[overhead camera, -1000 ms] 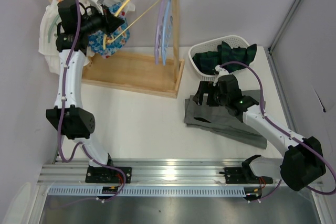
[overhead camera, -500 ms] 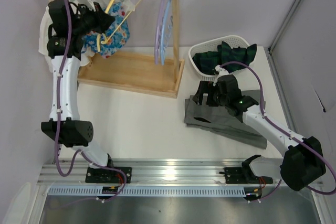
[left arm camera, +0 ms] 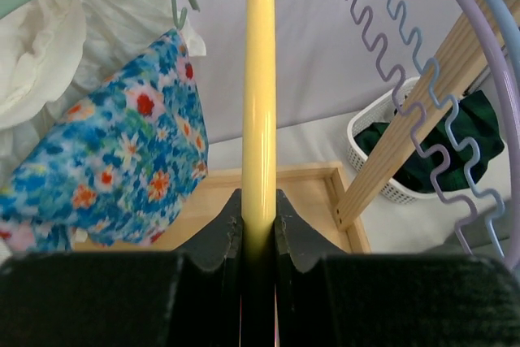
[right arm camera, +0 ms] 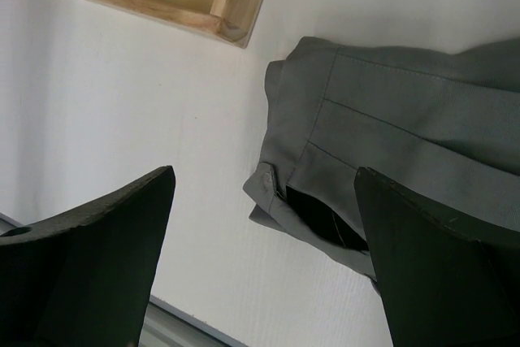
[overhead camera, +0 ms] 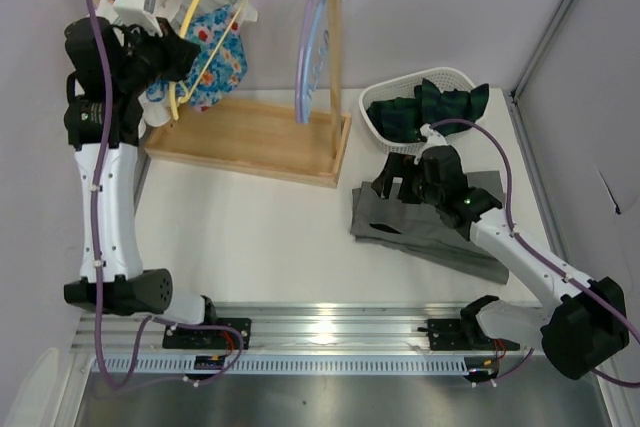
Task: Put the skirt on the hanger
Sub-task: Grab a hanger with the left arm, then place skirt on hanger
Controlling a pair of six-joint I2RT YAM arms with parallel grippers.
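Top external: counts one grey skirt [overhead camera: 390, 222] flat on the table [overhead camera: 260, 237], left edge near the corner of the wooden rack [overhead camera: 255, 137], far edge near one white basket [overhead camera: 440, 74]; leaves bare tabletop open leftward. Right wrist: hovers over the skirt's hem with right gripper [right arm camera: 264, 233] spread wide. Left wrist: pinches one yellow hanger [left arm camera: 260, 79] in the clenched left gripper [left arm camera: 258, 217], apart from two wavy hangers [overhead camera: 310, 47].

The grey skirt [overhead camera: 430, 232] lies flat and rumpled on the white surface [overhead camera: 260, 227], well apart from the yellow hanger [left arm camera: 259, 79], which is pinched in the left gripper [left arm camera: 259, 210].
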